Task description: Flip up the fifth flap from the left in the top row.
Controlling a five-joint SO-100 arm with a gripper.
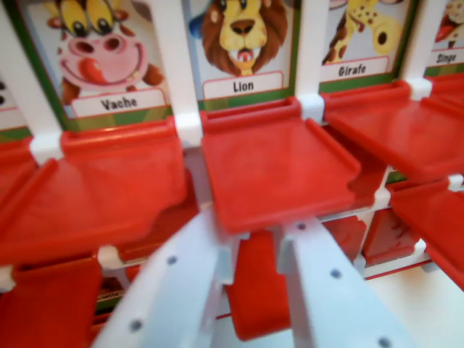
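- My gripper (254,243) sits with jaws spread wide, nothing held.
- Red flap (272,170) lies flat right above my fingertips, touching them.
- Lion card (243,43) stands just beyond it.

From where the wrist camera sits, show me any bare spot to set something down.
Only one bare patch: the pale tabletop at lower right, bordered by the game board's white frame and the gripper. Everywhere else is crowded with red flaps and animal cards.
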